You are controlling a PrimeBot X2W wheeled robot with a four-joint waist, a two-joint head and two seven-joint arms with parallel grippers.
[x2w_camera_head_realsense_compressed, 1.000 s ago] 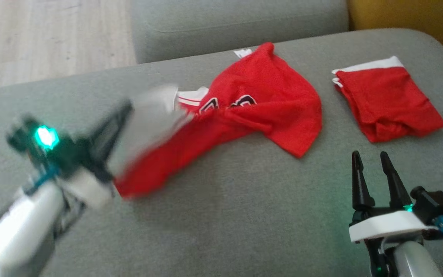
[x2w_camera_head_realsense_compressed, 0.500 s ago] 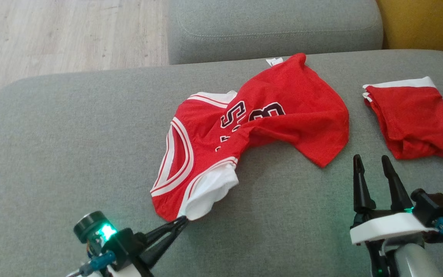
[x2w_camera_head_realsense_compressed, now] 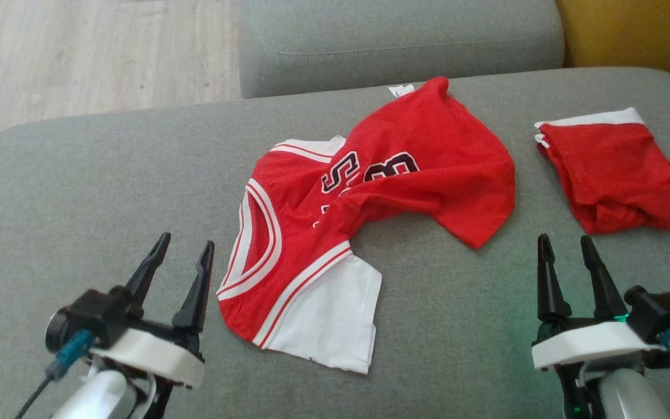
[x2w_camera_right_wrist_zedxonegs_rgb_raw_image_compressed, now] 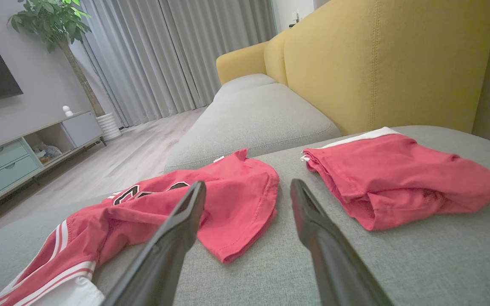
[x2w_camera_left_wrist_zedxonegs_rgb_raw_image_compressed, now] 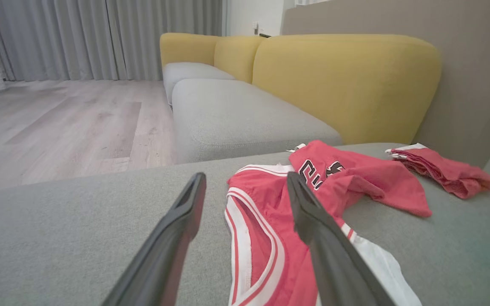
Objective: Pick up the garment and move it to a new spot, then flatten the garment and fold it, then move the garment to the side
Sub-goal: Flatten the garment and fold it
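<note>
The garment (x2w_camera_head_realsense_compressed: pixel 381 192), a red jersey with white trim and dark lettering, lies crumpled and twisted across the middle of the grey cushion (x2w_camera_head_realsense_compressed: pixel 108 174); its white sleeve (x2w_camera_head_realsense_compressed: pixel 335 317) is spread flat toward me. My left gripper (x2w_camera_head_realsense_compressed: pixel 186 244) stands open just left of the jersey's armhole, holding nothing. In the left wrist view the jersey (x2w_camera_left_wrist_zedxonegs_rgb_raw_image_compressed: pixel 266 238) lies between and beyond the fingers (x2w_camera_left_wrist_zedxonegs_rgb_raw_image_compressed: pixel 177 229). My right gripper (x2w_camera_head_realsense_compressed: pixel 565 244) is open and empty at the lower right, short of the jersey's hem (x2w_camera_right_wrist_zedxonegs_rgb_raw_image_compressed: pixel 236 199).
A second red cloth with a white band (x2w_camera_head_realsense_compressed: pixel 614 169) lies folded at the far right of the cushion. Behind are another grey seat cushion (x2w_camera_head_realsense_compressed: pixel 399 41) and a yellow sofa back (x2w_camera_left_wrist_zedxonegs_rgb_raw_image_compressed: pixel 347 80). Wooden floor (x2w_camera_head_realsense_compressed: pixel 79 52) lies beyond the cushion's left edge.
My left gripper was shut on the jersey's sleeve and dragged it toward me; it has let go, opened and moved left. The sleeve now lies flat. The head camera shifted.
</note>
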